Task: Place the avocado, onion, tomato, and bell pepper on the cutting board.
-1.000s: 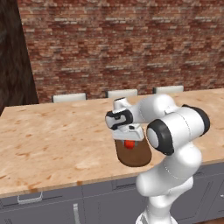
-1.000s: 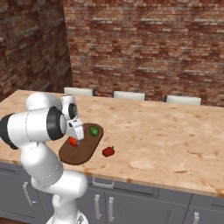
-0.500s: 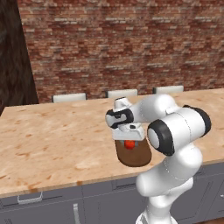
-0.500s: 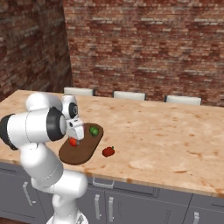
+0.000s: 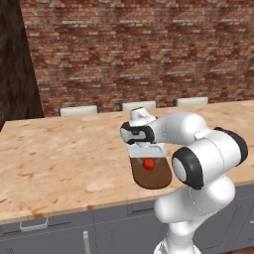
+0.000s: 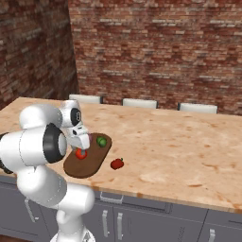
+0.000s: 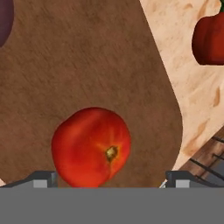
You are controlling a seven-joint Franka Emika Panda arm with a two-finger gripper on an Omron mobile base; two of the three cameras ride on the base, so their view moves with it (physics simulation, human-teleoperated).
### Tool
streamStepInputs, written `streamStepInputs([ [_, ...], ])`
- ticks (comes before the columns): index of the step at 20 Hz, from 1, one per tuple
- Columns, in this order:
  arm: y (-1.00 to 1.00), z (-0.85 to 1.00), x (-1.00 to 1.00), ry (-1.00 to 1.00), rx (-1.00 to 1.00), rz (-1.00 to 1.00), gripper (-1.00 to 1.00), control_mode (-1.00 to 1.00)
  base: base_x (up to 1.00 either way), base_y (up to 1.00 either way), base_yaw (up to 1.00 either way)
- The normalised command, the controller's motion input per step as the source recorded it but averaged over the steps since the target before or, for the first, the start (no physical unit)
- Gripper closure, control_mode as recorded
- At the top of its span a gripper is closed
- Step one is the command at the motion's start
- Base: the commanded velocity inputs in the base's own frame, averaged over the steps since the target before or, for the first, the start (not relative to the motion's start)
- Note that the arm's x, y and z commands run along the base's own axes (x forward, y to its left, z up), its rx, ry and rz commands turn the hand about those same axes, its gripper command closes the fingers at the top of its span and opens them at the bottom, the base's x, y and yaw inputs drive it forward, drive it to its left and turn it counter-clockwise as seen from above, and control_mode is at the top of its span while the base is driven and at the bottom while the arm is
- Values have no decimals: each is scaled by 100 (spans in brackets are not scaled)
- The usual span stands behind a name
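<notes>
The tomato [image 7: 91, 146], a bright orange-red ball, lies on the dark brown cutting board [image 7: 87, 65]. My gripper [image 7: 111, 180] hangs just above it, open, with one fingertip on each side of it. The right base view shows the tomato [image 6: 81, 153] on the near half of the cutting board [image 6: 90, 163], under the gripper [image 6: 81, 144]. The green avocado [image 6: 101, 141] rests on the board's far end. A purple edge of the onion [image 7: 3, 22] shows on the board. The darker red bell pepper [image 6: 117, 163] [image 7: 210, 38] sits on the counter, just off the board's right side.
The board lies near the front edge of a long speckled wooden counter [image 5: 59, 158] that runs left and right. Grey cabinet fronts [image 6: 142, 222] are below it. A brick wall [image 5: 124, 49] and three white chair backs stand beyond the far edge.
</notes>
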Motion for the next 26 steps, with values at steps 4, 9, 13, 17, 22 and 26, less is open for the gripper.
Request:
streamStepInputs([
  [4, -23, 34, 0, 0, 0, 3, -100, -100, 0, 0, 0],
  [9, -42, 31, 0, 0, 4, 1, -100, -100, 0, 0, 0],
  [13, -51, 19, 0, 0, 6, 2, -100, -100, 0, 0, 0],
  [17, -54, 5, 0, 0, 7, 2, -100, -100, 0, 0, 0],
  [22, -48, -1, 0, 0, 6, 3, -100, -100, 0, 0, 0],
  [26, -33, -12, -15, -15, 3, 0, -100, -100, 0, 0, 0],
])
